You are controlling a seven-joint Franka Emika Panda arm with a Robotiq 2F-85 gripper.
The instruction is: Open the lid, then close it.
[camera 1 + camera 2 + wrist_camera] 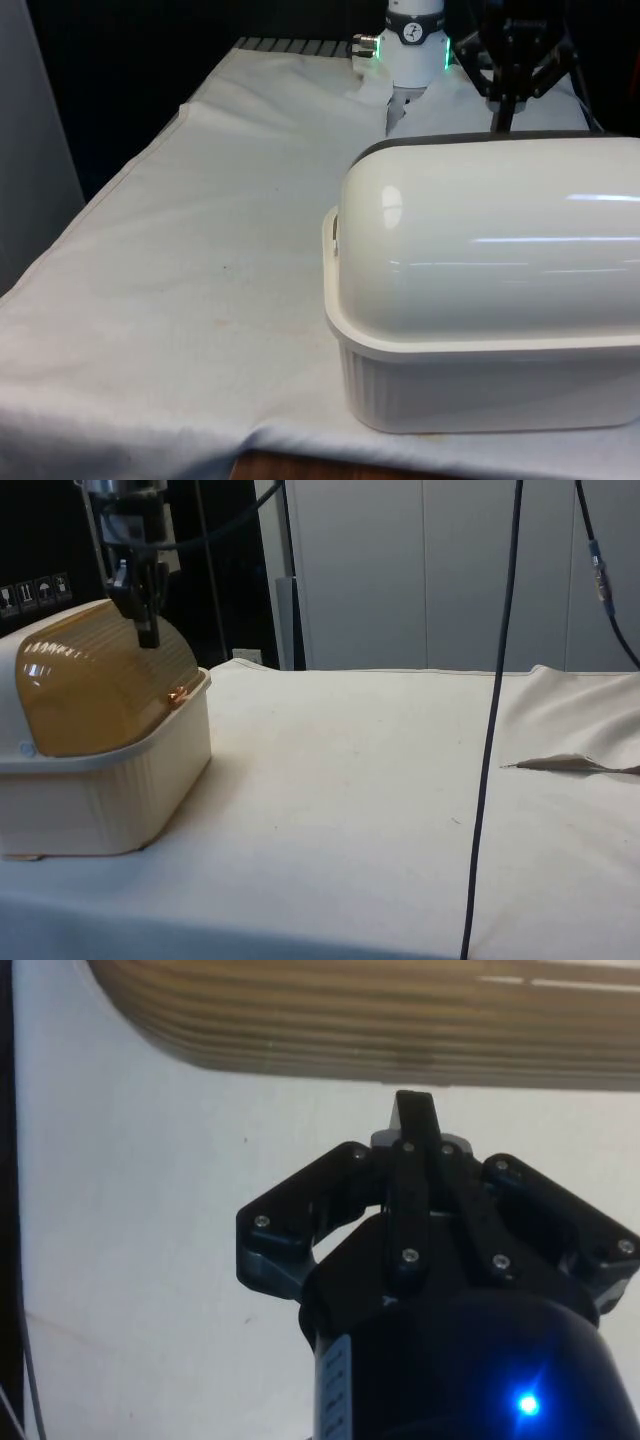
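On the white cloth, at the front view's right, sits a cream bread box with a ribbed base and a domed roll-top lid. Lid is down, closed over the base; it reads glossy white from the front, amber and translucent in the side view. A dark strip runs along the lid's far top edge in the front view. The box turns its back or side to the front camera.

Side view: black gripper hangs point-down from the arm, fingertips just over the lid's front slope, near the upper part of the curve. Touching or just above, cannot tell. Fingers look pressed together there, seen as one narrow black tip, nothing pinched between them.

Wrist view: gripper shows one narrow tip sticking out from the black body, fingers together, no gap seen. Past the tip, the ribbed tan surface of the lid, with cloth between.

Side view also has a black cable hanging down over the cloth well apart from the box, and a fold in the cloth further off. Rest of cloth is bare with faint stains.
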